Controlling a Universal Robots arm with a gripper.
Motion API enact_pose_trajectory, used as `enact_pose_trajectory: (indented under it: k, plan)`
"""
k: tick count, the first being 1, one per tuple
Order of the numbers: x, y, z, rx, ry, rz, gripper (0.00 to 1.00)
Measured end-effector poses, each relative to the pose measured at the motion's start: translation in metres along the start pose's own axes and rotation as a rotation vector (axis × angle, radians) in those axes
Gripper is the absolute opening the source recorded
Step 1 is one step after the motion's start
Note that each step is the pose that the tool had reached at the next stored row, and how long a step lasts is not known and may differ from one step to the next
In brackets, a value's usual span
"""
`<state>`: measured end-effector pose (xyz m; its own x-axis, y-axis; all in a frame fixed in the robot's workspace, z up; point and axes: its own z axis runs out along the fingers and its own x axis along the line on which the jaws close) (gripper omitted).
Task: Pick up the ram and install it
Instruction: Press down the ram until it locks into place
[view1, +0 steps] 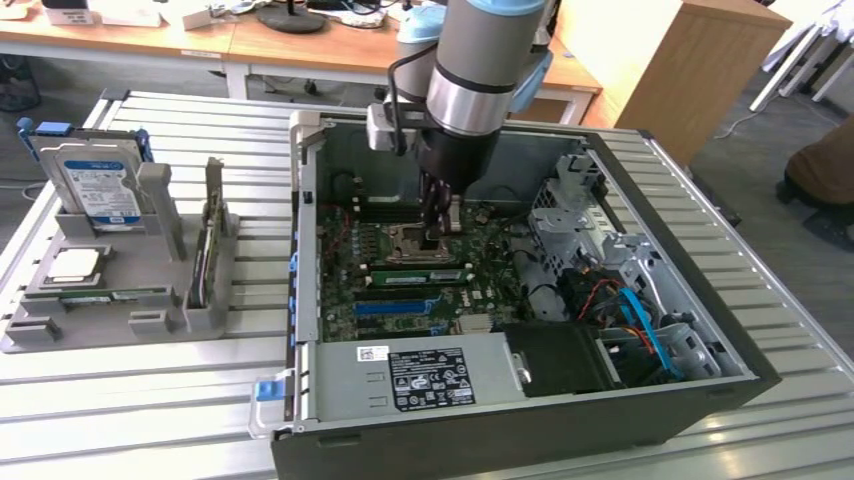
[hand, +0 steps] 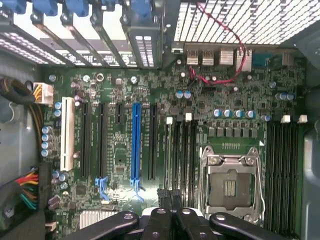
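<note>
The ram (view1: 415, 277) is a long green stick standing on edge in a motherboard slot, just on the near side of the CPU socket (view1: 424, 245). My gripper (view1: 441, 232) reaches down inside the open computer case (view1: 507, 440), low over the board at the socket and slightly behind the ram. In the wrist view the gripper (hand: 170, 194) is shut, its black fingertips (hand: 164, 192) pressed together with nothing visible between them. They hang over the black memory slots (hand: 181, 150) beside the CPU socket (hand: 230, 186).
A grey holder (view1: 120, 315) on the exterior view's left carries a hard drive (view1: 94, 185) and a square processor chip (view1: 76, 263). Inside the case, the power supply (view1: 427, 375), a drive cage (view1: 574, 200) and cables (view1: 627, 310) crowd the board.
</note>
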<state>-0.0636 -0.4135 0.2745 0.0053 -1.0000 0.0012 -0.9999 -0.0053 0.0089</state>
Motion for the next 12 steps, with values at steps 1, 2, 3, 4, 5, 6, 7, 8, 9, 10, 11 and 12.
enact_pose_trajectory:
  k: [1,2,3,4,5,6,7,8,9,10,11,12]
  plan:
    - [0.000,-0.0017,0.0000,0.0000,0.0000,0.000,0.11]
    - [0.000,-0.0033,-0.0001,-0.0001,0.0001,0.000,0.11]
    - [0.001,-0.0047,0.0000,0.0000,0.0000,0.000,0.11]
    - [0.001,-0.0062,-0.0001,0.0000,0.0000,0.000,0.11]
    - [0.001,-0.0074,-0.0001,0.0000,0.0000,0.000,0.11]
    - [0.001,-0.0085,-0.0001,-0.0001,0.0000,0.000,0.11]
    - [0.001,-0.0096,-0.0001,0.0000,0.0000,0.000,0.11]
    - [0.001,-0.0104,-0.0001,-0.0001,0.0000,0.000,0.11]
    - [0.002,-0.0112,-0.0001,-0.0001,0.0001,0.000,0.11]
    - [0.002,-0.0120,-0.0001,-0.0001,0.0000,0.000,0.11]
    - [0.002,-0.0128,-0.0001,-0.0001,0.0000,0.000,0.11]
    - [0.002,-0.0134,-0.0001,-0.0001,0.0000,0.000,0.11]
